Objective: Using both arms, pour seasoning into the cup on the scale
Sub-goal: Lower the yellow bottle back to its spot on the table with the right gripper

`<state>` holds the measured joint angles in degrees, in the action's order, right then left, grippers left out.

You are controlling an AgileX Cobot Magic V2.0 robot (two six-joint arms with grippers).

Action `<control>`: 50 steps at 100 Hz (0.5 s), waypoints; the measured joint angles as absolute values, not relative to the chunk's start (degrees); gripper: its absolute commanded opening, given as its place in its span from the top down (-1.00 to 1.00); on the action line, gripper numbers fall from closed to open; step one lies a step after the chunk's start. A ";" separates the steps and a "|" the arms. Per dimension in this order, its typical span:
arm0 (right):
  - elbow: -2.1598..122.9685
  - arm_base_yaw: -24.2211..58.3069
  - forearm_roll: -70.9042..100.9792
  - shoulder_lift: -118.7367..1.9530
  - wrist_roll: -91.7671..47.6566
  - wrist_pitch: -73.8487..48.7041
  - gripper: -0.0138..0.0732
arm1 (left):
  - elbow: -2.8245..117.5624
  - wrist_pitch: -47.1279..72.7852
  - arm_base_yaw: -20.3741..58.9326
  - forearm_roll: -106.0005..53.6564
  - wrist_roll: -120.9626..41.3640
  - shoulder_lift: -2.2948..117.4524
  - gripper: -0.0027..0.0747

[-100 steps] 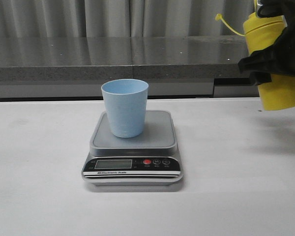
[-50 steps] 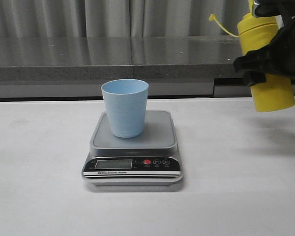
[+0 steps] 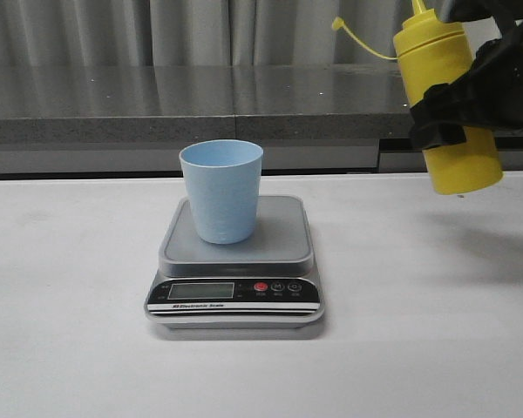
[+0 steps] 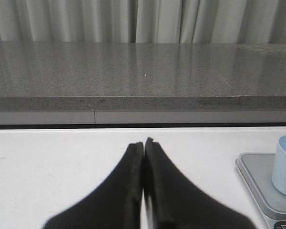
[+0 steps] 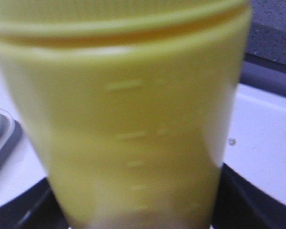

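- Right gripper is clamping the yellow bottle — airborne, tilting slightly, well right of the cup.
- Cup is standing on the scale.
- Left gripper is hovering, fingers pressed together — empty.

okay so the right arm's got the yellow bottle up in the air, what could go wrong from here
The bottle hangs well right of the cup, so tipping it now would likely spill on the table. Its loose cap on the tether could swing across the nozzle. A bump could knock the cup off the scale, since nothing steadies it: the left gripper is shut and away.
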<state>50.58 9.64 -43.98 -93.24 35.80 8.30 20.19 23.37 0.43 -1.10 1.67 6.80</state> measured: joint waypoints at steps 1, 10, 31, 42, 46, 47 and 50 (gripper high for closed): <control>50.16 9.51 -42.49 -93.24 35.20 9.08 0.44 | 20.19 23.37 0.43 -1.10 1.67 6.80 0.98; 46.87 8.60 -34.78 -93.24 29.39 15.04 0.44 | 20.19 23.37 0.43 -1.10 1.67 6.80 0.98; 40.42 6.36 -25.46 -94.76 24.31 27.39 0.44 | 20.19 23.37 0.43 -1.10 1.67 6.80 0.98; 38.94 5.45 -23.36 -96.91 22.75 31.17 0.43 | 20.19 23.37 0.43 -1.10 1.67 6.80 0.98; 38.61 5.16 -23.13 -97.82 21.79 32.39 0.43 | 20.19 23.37 0.43 -1.10 1.67 6.80 0.98; 38.51 5.05 -22.92 -97.97 21.67 32.61 0.43 | 20.19 23.37 0.43 -1.10 1.67 6.80 0.98; 38.38 4.92 -22.84 -98.54 21.32 33.63 0.43 | 20.19 23.37 0.43 -1.10 1.67 6.80 0.98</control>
<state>38.38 4.92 -22.84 -98.54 21.32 33.63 20.19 23.37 0.43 -1.10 1.67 6.80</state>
